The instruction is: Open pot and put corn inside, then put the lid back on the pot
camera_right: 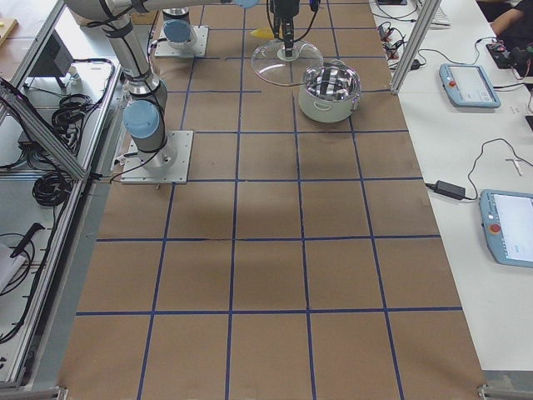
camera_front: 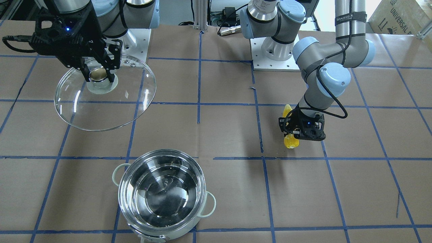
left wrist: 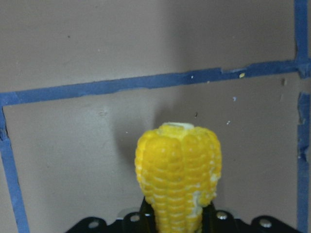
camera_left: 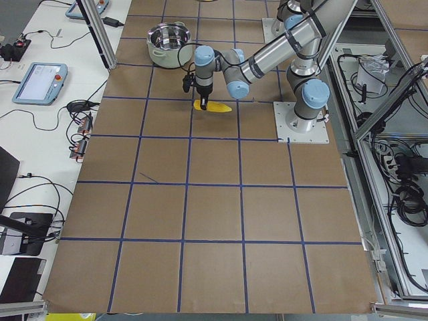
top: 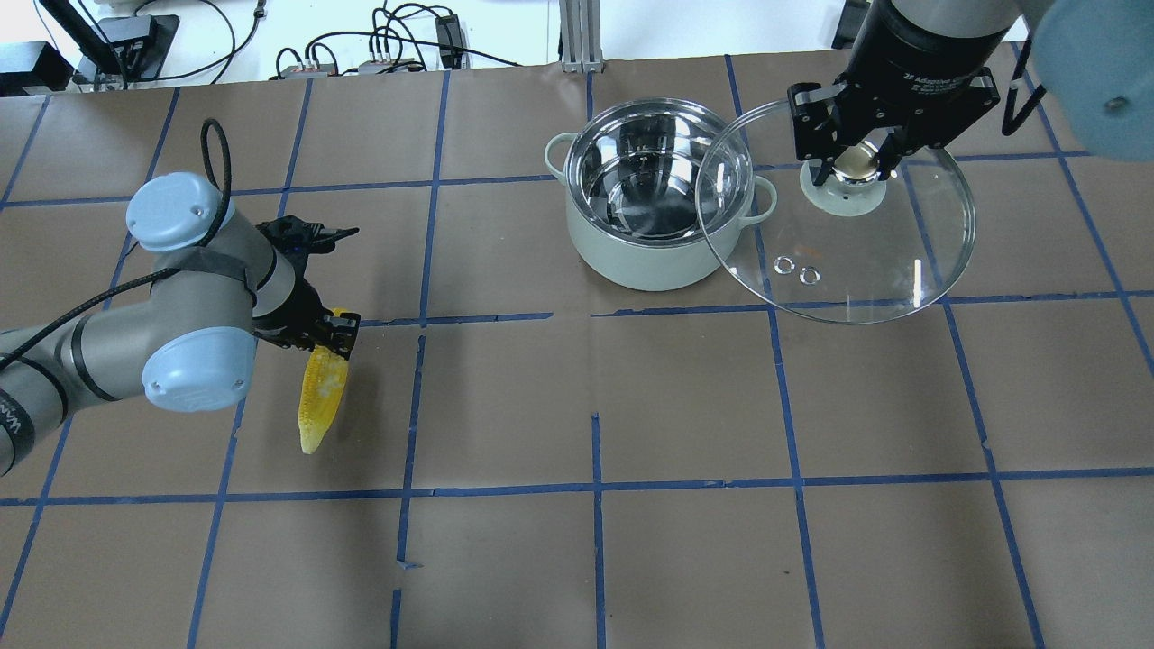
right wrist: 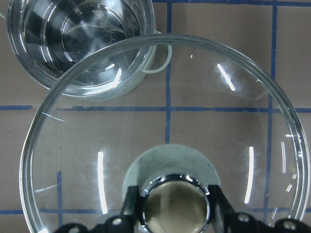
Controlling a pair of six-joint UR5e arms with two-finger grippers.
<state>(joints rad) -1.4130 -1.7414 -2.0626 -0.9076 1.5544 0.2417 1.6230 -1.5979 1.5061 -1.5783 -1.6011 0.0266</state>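
Note:
The pot (top: 631,261) stands open and empty at the table's far middle; it also shows in the front view (camera_front: 135,175). My right gripper (top: 856,162) is shut on the lid's knob (right wrist: 176,206) and holds the clear glass lid (top: 865,261) level in the air beside the pot, its edge overlapping the pot's rim from above. My left gripper (top: 325,338) is shut on the thick end of the yellow corn (top: 322,401), low over the table far to the pot's left. In the left wrist view the corn (left wrist: 179,170) sticks out between the fingers.
Blue tape lines grid the brown table. The two arm base plates (camera_front: 273,59) (camera_front: 135,37) stand at the robot's edge. Cables and power bricks (top: 379,54) lie beyond the far edge. Open table separates the corn and the pot.

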